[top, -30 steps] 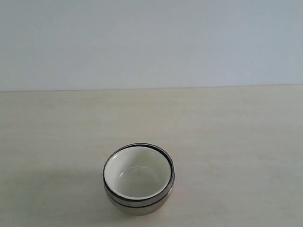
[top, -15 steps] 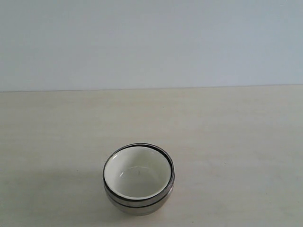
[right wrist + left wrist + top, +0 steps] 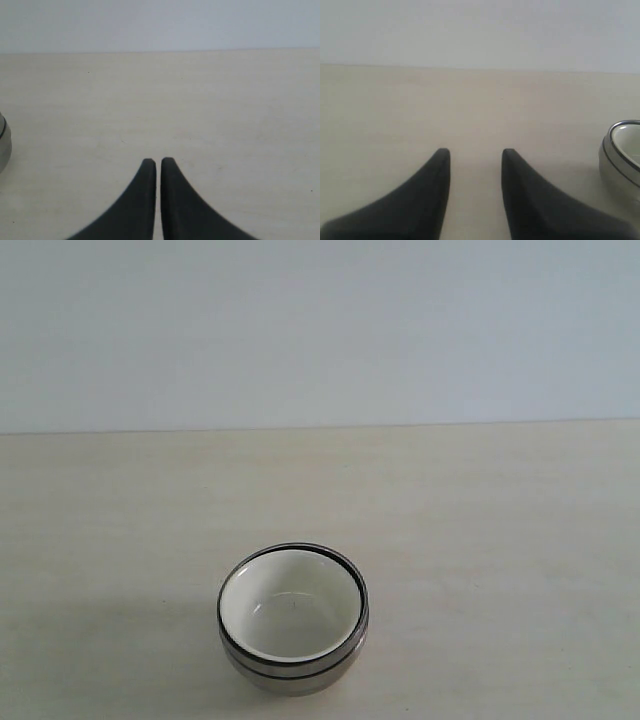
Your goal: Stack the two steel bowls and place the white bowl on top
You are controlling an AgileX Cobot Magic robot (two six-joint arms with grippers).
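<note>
Black and low over the pale worktop (image 3: 470,100), the left end effector (image 3: 472,152) is spread and grips nothing. The right end effector (image 3: 158,161) is pressed almost together, also empty. Both point level along the surface. Off to one side of each, clear of the tips, the steel bowls (image 3: 295,672) sit nested with the white bowl (image 3: 290,610) seated on top. The stacking looks done, so neither arm needs contact.

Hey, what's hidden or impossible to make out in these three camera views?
- Exterior view: the cream-white glossy bowl hides the insides of the two polished round steel bowls.
- Left wrist view: the picture's edge cuts off most of the stack.
- Right wrist view: only a steel sliver shows at the edge.
</note>
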